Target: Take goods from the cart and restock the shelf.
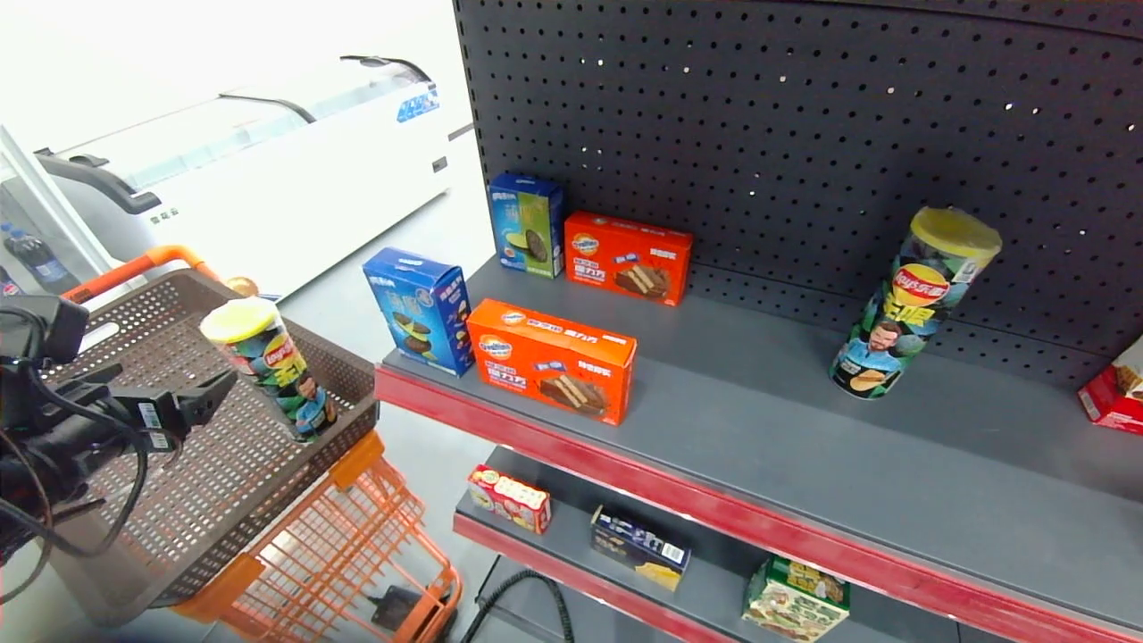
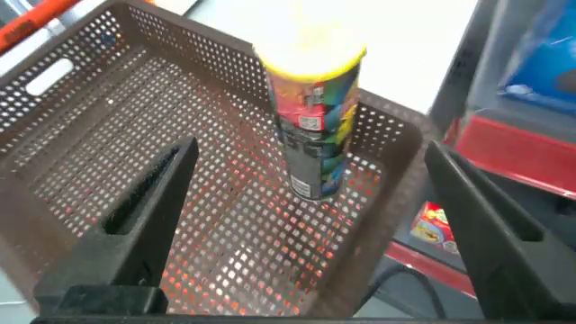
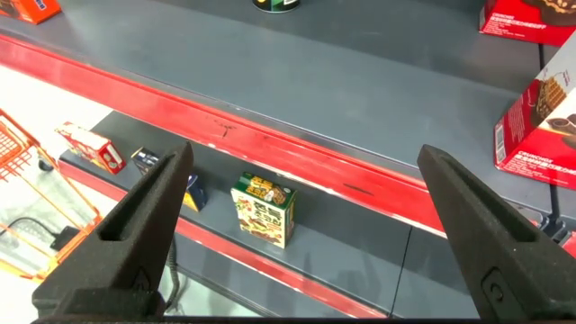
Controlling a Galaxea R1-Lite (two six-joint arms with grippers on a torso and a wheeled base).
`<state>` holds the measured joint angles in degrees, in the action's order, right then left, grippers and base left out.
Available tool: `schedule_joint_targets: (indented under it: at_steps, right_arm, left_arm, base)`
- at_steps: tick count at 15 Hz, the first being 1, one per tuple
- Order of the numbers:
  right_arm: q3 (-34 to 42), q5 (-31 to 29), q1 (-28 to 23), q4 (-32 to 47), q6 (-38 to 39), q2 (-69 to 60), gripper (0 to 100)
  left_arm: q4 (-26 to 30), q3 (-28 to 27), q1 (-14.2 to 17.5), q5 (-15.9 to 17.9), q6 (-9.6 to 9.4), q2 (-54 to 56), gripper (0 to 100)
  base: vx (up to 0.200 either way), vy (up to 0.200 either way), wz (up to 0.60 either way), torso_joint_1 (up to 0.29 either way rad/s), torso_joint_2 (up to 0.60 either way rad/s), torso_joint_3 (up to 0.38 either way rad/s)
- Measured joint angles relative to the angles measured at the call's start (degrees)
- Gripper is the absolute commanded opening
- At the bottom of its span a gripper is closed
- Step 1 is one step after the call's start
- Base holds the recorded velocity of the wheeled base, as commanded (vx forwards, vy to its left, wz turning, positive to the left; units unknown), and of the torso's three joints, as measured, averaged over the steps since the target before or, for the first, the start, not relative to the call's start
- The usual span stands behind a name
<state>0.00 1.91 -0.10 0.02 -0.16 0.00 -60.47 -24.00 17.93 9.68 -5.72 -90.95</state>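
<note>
A chip can with a yellow lid stands upright in the brown perforated basket on top of the orange cart. My left gripper hovers open just short of the can, level with its lower half. In the left wrist view the can stands ahead between the spread fingers, untouched. A matching can stands on the grey shelf at the right. My right gripper hangs open and holds nothing in front of the shelf's red edge.
Two orange boxes and two blue boxes stand on the shelf's left part, a red box at the far right. The lower shelf holds a green box and small packs. A white freezer stands behind the cart.
</note>
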Motion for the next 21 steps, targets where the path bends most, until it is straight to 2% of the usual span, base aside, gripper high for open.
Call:
schedule_joint_targets:
  at_steps: [3,5,6,12,21]
  right_arm:
    - [0.0,0.0,0.0,0.0,0.0,0.0,100]
    - [0.0,0.0,0.0,0.0,0.0,0.0,100]
    - [0.0,-0.02,0.0,0.0,0.0,0.0,100]
    - [0.0,0.0,0.0,0.02,0.0,0.0,100]
    - [0.0,0.0,0.0,0.05,0.0,0.0,100]
  left_arm:
    - [-7.25,-1.74,3.04,5.36,0.24,-9.16,100]
    - [-9.28,-4.3,3.91,13.67,0.72,-13.92,100]
    - [-9.68,-5.73,4.22,15.38,0.82,-15.86,100]
    - [-10.48,-17.31,4.25,16.64,0.35,-26.3,100]
    - [-15.98,-25.08,1.63,16.7,0.44,-37.11,100]
  base:
    - [0.0,0.0,0.0,0.0,0.0,0.0]
    - [0.0,0.0,0.0,0.0,0.0,0.0]
    - [0.0,0.0,0.0,0.0,0.0,0.0]
    - [0.0,0.0,0.0,0.0,0.0,0.0]
    - [0.0,0.0,0.0,0.0,0.0,0.0]
